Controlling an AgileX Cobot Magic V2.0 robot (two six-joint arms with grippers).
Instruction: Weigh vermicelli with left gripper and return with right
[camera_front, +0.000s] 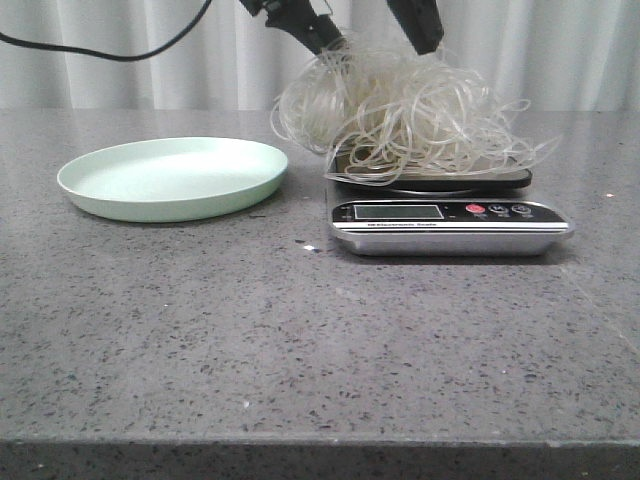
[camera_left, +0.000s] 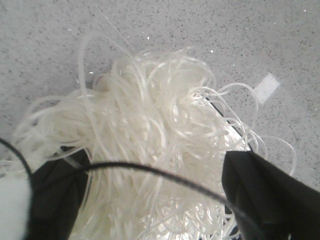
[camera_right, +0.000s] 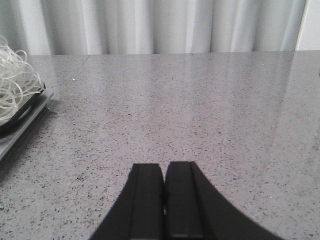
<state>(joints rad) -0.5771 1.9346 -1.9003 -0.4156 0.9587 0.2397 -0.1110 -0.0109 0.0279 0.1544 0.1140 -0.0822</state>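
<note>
Translucent white vermicelli nest (camera_front: 400, 115) rests on silver digital scale (camera_front: 450, 215), left gripper (camera_left: 155, 200) jaws wide around it; clinging strands could lift away.

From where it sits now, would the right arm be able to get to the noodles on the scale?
Probably yes. The right gripper, shut, sits over bare table beside the scale, nothing between. But the left gripper straddles the vermicelli from above.
</note>
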